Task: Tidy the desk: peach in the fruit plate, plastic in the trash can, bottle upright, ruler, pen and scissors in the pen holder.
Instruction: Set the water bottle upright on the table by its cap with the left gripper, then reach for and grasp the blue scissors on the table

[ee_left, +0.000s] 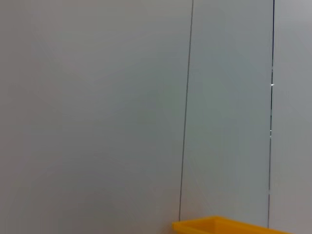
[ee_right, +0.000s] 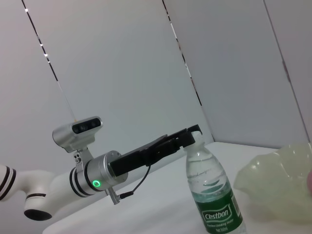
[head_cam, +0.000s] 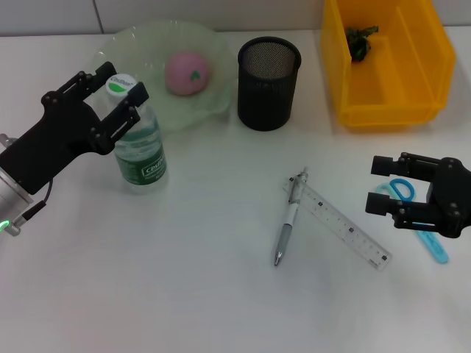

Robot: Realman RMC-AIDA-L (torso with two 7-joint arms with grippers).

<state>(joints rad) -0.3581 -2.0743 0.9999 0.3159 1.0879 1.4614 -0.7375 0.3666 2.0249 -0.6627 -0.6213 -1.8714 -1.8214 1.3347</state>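
The clear bottle (head_cam: 141, 143) with a green label stands upright at the left, beside the fruit plate (head_cam: 147, 40). My left gripper (head_cam: 124, 82) is open, its fingers on either side of the bottle's white cap. From the right wrist view, the left gripper (ee_right: 189, 138) sits at the top of the bottle (ee_right: 214, 195). The pink peach (head_cam: 188, 72) lies in the pale green plate. A pen (head_cam: 288, 226) and a clear ruler (head_cam: 342, 224) lie touching at mid-table. My right gripper (head_cam: 373, 185) hangs open just over the blue scissors (head_cam: 430, 241) at the right. Dark plastic (head_cam: 360, 40) lies in the yellow trash can (head_cam: 427, 110).
The black mesh pen holder (head_cam: 268, 82) stands between the plate and the yellow bin. The left wrist view shows only the wall and a yellow bin edge (ee_left: 219, 226). The plate's rim (ee_right: 273, 190) shows beside the bottle in the right wrist view.
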